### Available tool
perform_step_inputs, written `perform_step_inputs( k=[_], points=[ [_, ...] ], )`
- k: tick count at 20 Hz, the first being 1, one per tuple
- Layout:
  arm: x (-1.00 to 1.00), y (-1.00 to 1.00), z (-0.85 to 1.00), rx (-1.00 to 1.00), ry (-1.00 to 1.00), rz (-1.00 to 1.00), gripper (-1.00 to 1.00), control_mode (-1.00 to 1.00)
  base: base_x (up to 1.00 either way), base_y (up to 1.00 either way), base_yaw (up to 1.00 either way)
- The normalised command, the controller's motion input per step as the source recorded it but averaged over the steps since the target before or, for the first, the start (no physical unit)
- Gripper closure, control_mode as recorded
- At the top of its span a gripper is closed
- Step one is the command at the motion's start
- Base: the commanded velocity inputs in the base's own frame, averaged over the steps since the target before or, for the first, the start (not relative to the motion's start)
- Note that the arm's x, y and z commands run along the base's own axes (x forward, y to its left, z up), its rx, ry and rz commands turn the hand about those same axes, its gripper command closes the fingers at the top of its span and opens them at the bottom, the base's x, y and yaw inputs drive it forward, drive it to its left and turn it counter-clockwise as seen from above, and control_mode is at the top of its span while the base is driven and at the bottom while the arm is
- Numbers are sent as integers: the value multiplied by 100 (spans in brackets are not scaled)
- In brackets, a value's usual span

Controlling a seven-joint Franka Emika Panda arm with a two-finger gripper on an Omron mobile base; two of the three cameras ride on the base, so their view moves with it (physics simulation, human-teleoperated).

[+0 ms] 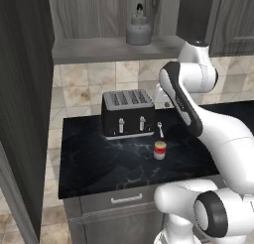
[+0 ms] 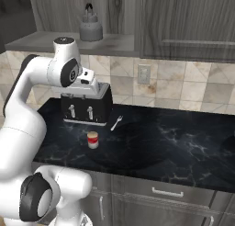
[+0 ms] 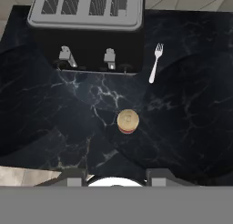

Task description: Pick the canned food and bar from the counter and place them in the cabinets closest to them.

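Note:
The canned food (image 1: 159,150) (image 2: 93,139) is a small red tin with a tan top, upright on the black counter in front of the toaster. In the hand view the can (image 3: 128,121) lies straight below, a little ahead of my gripper (image 3: 117,175). The fingertips (image 3: 75,175) stand wide apart with nothing between them, so the gripper is open. My hand (image 2: 90,84) hovers high over the counter in front of the toaster. The open wall cabinet (image 1: 99,49) (image 2: 41,39) hangs above, its grey shelf floor exposed. The bar is out of view.
A black four-slot toaster (image 1: 128,112) (image 2: 87,105) (image 3: 86,27) stands at the back of the counter, a fork (image 1: 160,129) (image 2: 116,122) (image 3: 155,63) to its right. A grey kettle (image 1: 138,27) (image 2: 91,25) sits on the cabinet shelf. A dark open door (image 1: 25,104) hangs at left.

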Motion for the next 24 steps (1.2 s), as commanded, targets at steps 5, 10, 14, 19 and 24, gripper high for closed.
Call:
perform_step_inputs(
  k=[5, 10, 14, 19, 24],
  points=[
    [0, 0, 0, 0, 0, 0, -100, -100, 0, 0, 0],
    [0, 0, 0, 0, 0, 0, -100, -100, 0, 0, 0],
    [0, 0, -2, 0, 0, 0, -100, -100, 0, 0, 0],
    [0, 0, -16, 0, 4, 0, -100, -100, 0, 0, 0],
    [0, 0, -19, 0, 5, 0, -100, -100, 0, 0, 0]
  ],
)
